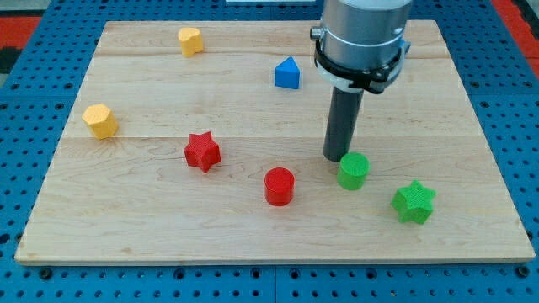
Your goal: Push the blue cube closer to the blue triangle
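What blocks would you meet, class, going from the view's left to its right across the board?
yellow hexagon → yellow heart → red star → red cylinder → blue triangle → green cylinder → green star

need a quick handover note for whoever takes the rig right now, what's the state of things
My tip is down on the board, just at the upper left of the green cylinder, very close or touching.
The blue triangle sits near the view's top, left of the arm.
No blue cube shows in this view; it may be hidden behind the arm, I cannot tell.
Done: nothing visible towards the task.
Left: locate the blue cube, then push it towards the blue triangle.
Also on the board: red cylinder, red star, green star.
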